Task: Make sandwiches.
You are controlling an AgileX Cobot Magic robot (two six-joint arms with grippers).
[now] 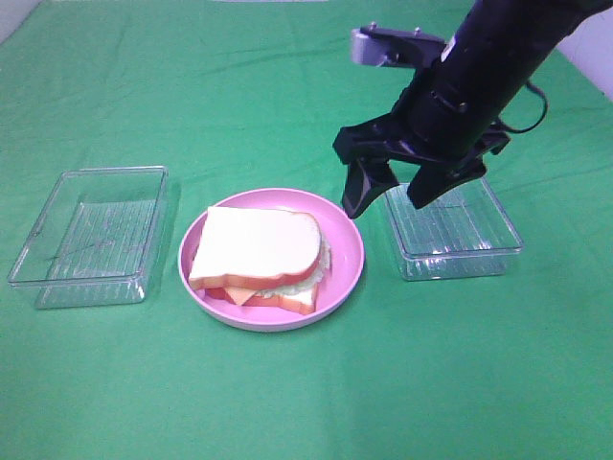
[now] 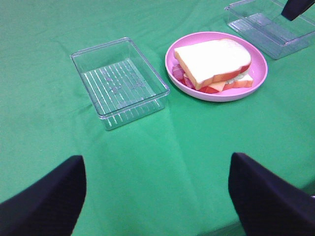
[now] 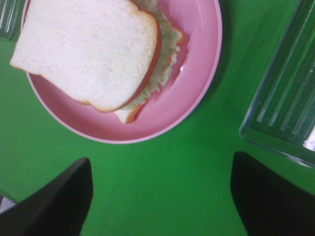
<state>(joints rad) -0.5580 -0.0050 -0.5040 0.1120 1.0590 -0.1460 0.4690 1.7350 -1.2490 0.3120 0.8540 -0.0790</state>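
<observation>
Exterior high view: stacked white-bread toy sandwich [image 1: 257, 257] sits on round pink plate [image 1: 350, 251], just left of and below right gripper [image 1: 395, 197], jaws spread, empty, far nearer than left gripper [image 2: 157, 191], also spread w/ nothing held.

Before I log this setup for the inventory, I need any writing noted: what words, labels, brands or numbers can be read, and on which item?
None: no readable text shows in any view.
sandwich: no print.
pink plate: plain.
left clear tray: only moulded ridges.
right clear tray: only moulded ridges.
green cloth: unmarked.
right arm: no legible marking.
</observation>
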